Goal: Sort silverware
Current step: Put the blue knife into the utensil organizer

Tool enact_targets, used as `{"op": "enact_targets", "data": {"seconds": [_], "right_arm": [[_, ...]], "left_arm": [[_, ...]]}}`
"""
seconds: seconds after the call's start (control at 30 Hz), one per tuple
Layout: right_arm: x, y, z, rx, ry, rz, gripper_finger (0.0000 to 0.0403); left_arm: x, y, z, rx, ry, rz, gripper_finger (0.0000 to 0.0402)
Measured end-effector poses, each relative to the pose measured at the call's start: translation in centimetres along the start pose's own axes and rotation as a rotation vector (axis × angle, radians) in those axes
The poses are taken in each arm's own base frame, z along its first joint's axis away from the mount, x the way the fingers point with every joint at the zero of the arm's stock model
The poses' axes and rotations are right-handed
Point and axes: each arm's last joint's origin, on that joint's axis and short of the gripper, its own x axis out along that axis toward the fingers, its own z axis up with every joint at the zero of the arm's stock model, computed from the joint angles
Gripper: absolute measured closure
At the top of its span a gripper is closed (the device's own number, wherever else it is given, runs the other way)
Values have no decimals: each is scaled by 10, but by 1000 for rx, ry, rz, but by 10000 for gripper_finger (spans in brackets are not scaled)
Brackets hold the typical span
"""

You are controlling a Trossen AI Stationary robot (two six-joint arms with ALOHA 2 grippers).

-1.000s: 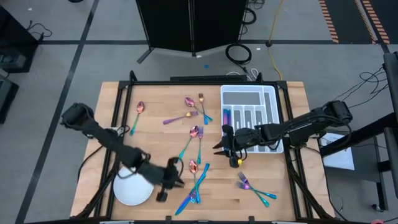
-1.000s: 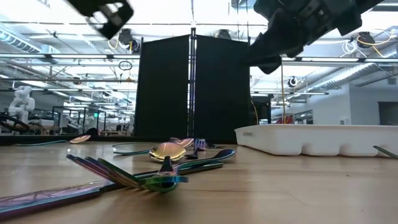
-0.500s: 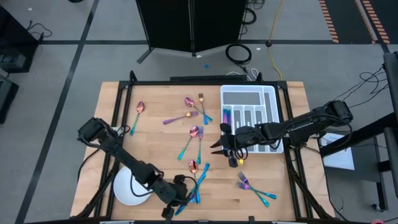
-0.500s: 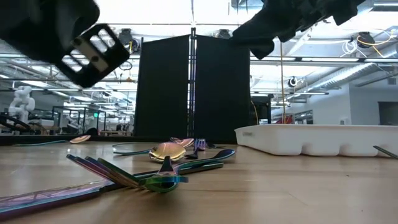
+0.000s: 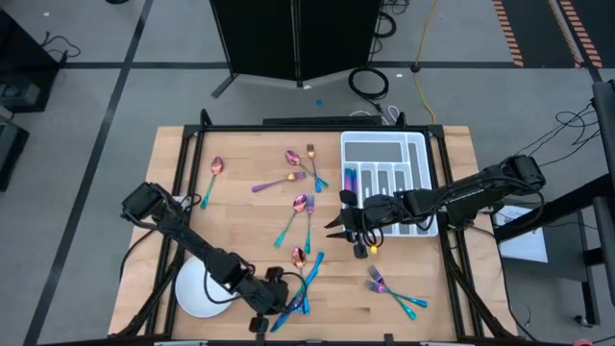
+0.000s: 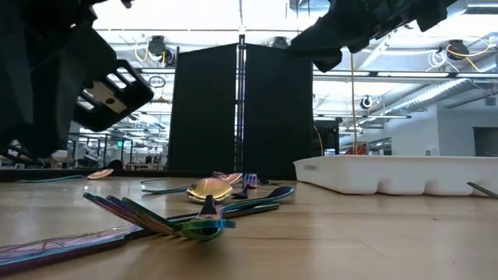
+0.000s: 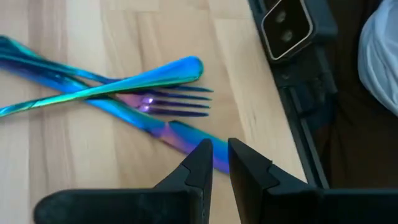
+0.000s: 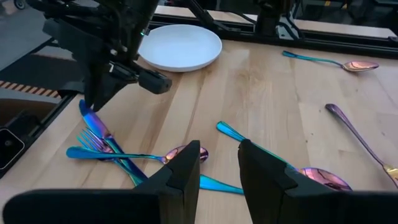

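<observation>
L gripper (image 7: 216,163) sits low over the table's near edge, fingers a narrow gap apart w/ nothing between them, tips just above a blue-purple knife (image 7: 163,129). A fork (image 7: 177,104) and a teal-handled piece (image 7: 99,87) cross that knife in one small pile (image 5: 300,293). In the high view the L gripper (image 5: 279,306) is next to this pile, w/ the round white plate (image 5: 192,293) just beside the arm.

R gripper (image 8: 217,163) hovers above mid-table, fingers parted, empty; in the high view it (image 5: 338,226) is just off the white divided tray (image 5: 424,183), near the tray's front corner.

Rest of the silverware is scattered on the wood: spoon (image 5: 215,168) toward the far L, a spoon & two forks near the tray's far end, a spoon (image 5: 300,204) mid-table, forks (image 5: 389,285) near the R front. A few pieces (image 5: 351,180) lie in the tray's slots.
</observation>
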Motion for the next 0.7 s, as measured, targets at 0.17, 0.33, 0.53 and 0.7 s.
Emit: {"op": "enact_targets", "data": {"seconds": [0.17,0.33,0.53,0.7], "right_arm": [[0,0,-1,4,6,0,307],[0,0,-4,27,39,-1,307],[0,0,-5,39,53,-2,307],[0,0,-5,45,54,-2,307]], "left_arm": [[6,1,-2,26,4,-8,350],[22,3,-9,26,20,-54,350],[27,3,-11,30,17,-75,350],[27,6,-15,24,77,-62,350]]}}
